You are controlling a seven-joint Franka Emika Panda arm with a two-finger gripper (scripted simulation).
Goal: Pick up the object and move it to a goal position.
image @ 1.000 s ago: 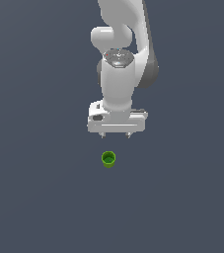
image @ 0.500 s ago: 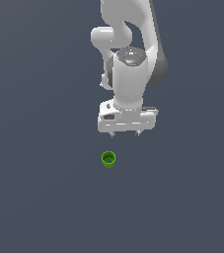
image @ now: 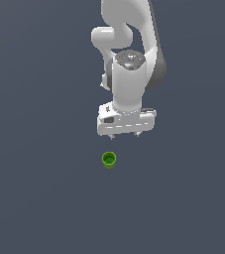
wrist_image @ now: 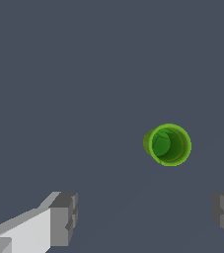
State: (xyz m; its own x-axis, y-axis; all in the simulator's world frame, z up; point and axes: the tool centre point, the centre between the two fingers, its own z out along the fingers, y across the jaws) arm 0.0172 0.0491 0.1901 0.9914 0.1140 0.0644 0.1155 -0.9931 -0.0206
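Wrist view shows the green cup [wrist_image: 168, 144] standing upright on the dark counter [wrist_image: 84, 74], mouth up, its hollow darker inside plainly visible, ahead of the hand [wrist_image: 143, 217] and not yet between the two fingers [wrist_image: 64, 218], which stand wide apart with nothing held. In the exterior view the cup [image: 109, 159] sits below the hand [image: 125, 135] and a little toward the exterior view's left of its middle, near but clearly apart from it. Judging by its look, the cup is a rigid, thin-walled, light thing, far narrower than the span of the fingers, so it should lift easily; its smooth round wall may be slippery and could roll or twist out if pinched off-centre. The best hold would seem to be across the outside wall, fingers on opposite sides through its axis and low enough to catch most of its height. How far above the counter the fingertips hang is hard to tell from these angles. No goal marker is visible in either view.
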